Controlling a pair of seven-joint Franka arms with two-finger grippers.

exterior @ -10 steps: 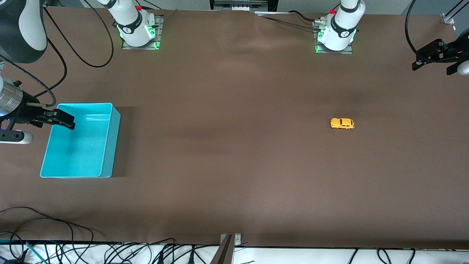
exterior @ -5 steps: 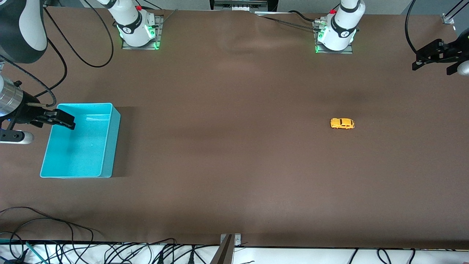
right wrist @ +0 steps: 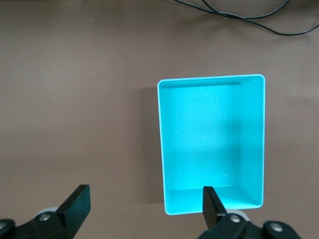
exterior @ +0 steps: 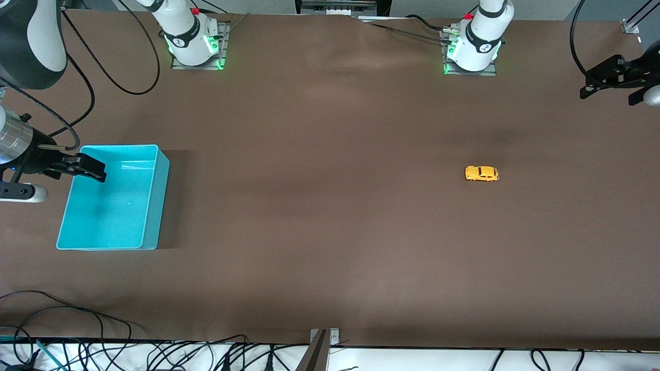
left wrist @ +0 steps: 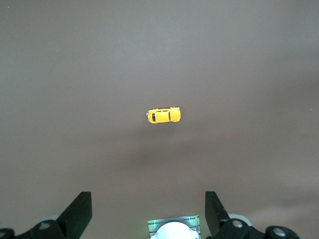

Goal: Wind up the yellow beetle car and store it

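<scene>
The yellow beetle car (exterior: 482,173) stands on its wheels on the brown table toward the left arm's end, and it shows small and alone (left wrist: 163,115) in the left wrist view. My left gripper (exterior: 588,85) hangs high over the table edge at that end, open and empty (left wrist: 148,199), well apart from the car. An empty turquoise bin (exterior: 108,206) sits toward the right arm's end. My right gripper (exterior: 97,171) hovers open over the bin's edge with nothing between its fingers (right wrist: 145,194); the bin (right wrist: 212,144) lies below it.
Both arm bases (exterior: 193,44) (exterior: 472,49) stand along the edge farthest from the front camera. A black cable (exterior: 118,77) loops near the right arm's base. More cables (exterior: 154,355) and a metal bracket (exterior: 324,337) line the nearest edge.
</scene>
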